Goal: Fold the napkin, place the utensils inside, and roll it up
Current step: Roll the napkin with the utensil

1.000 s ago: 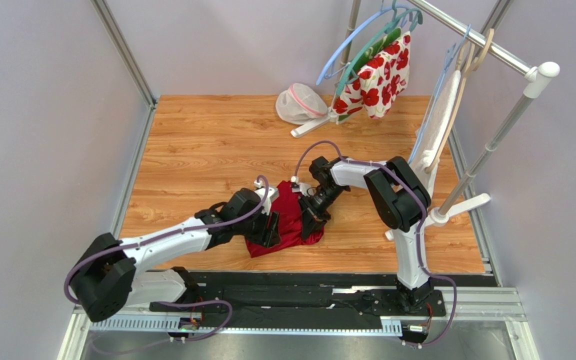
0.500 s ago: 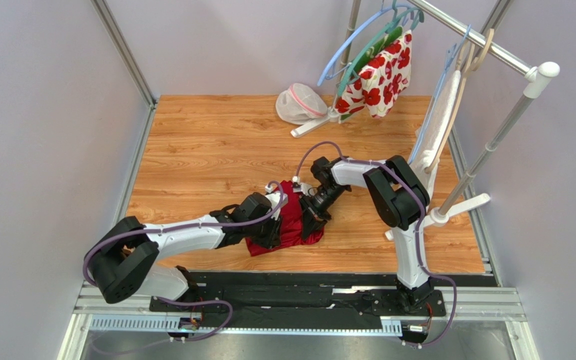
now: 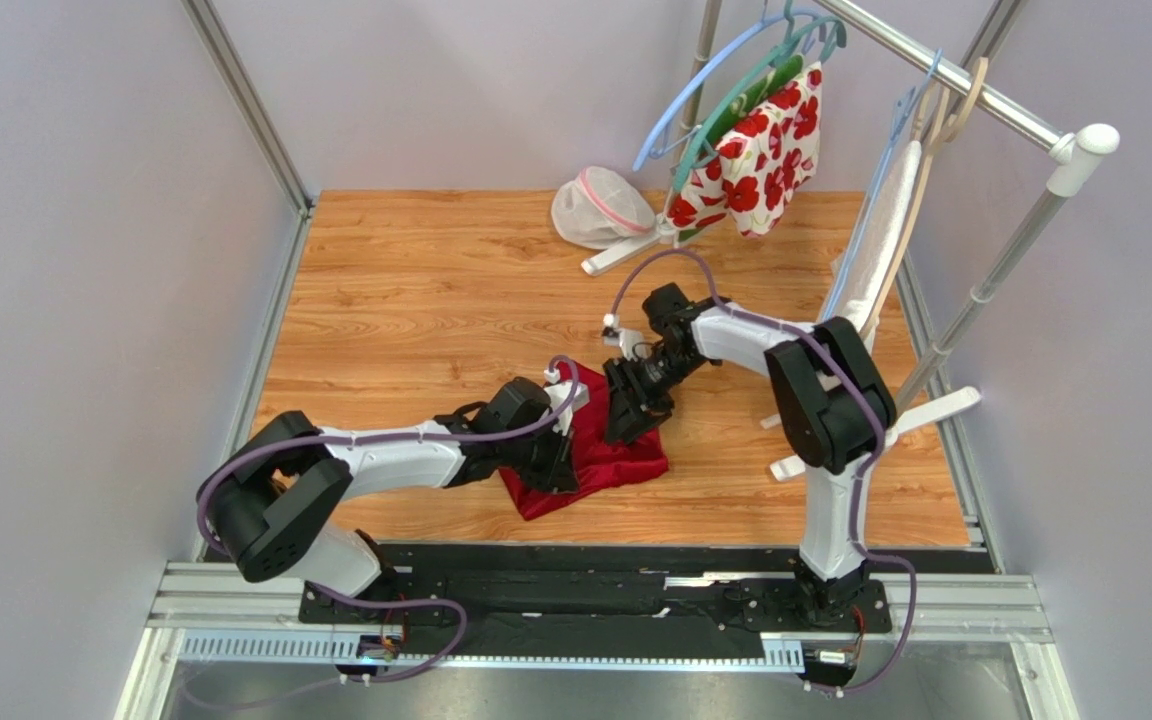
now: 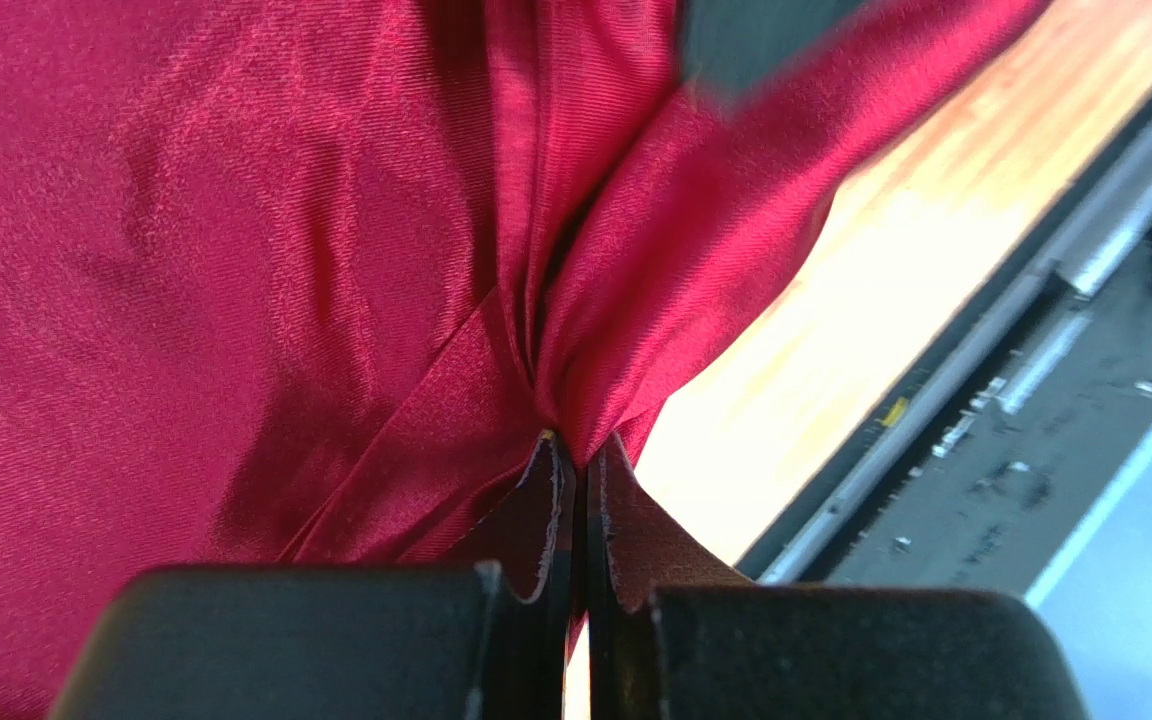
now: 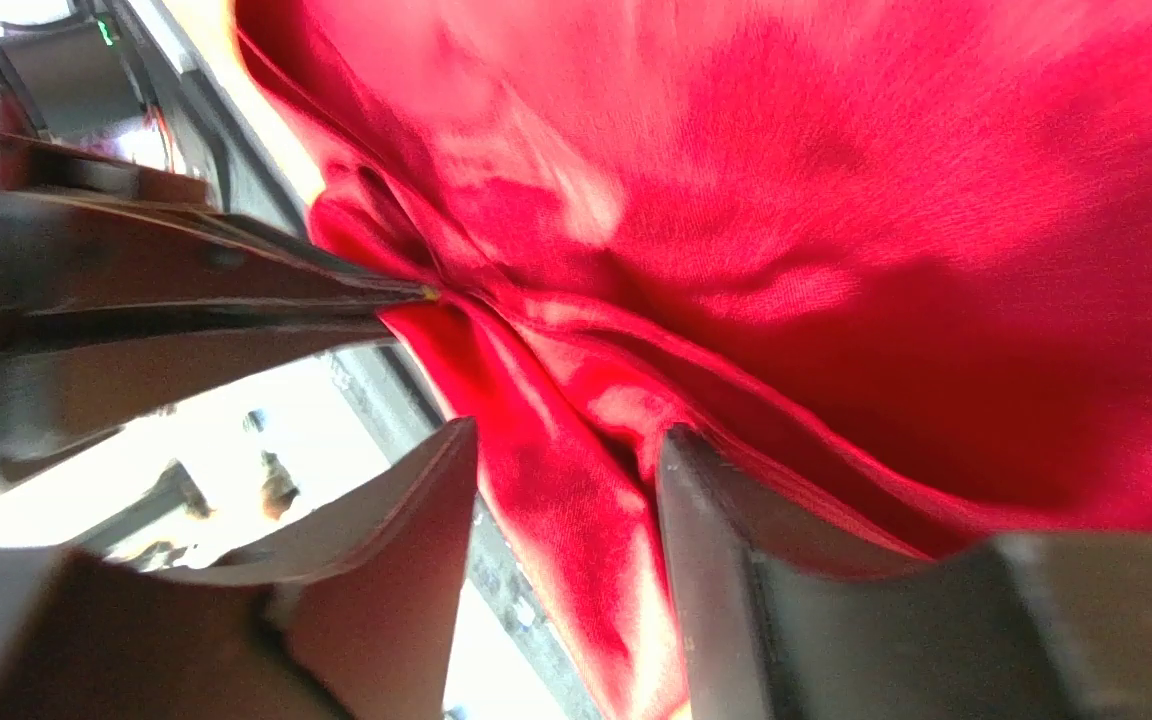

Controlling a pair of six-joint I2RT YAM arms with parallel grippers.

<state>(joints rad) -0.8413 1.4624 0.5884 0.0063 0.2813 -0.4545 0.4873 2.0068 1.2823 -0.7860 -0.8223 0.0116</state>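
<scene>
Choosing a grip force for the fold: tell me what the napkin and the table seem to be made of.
The napkin: thin woven fabric, perhaps a satin-like synthetic, with soft sheen; fine weave lines show and it gathers into sharp pleats.
The table: wood or wood-look laminate, smooth, light brown; grain and plank seams show, but not which.

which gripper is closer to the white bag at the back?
Right. The right gripper is over the napkin's far edge, the side toward the white bag; the left gripper pinches the napkin nearer the bases, farther from it.
</scene>
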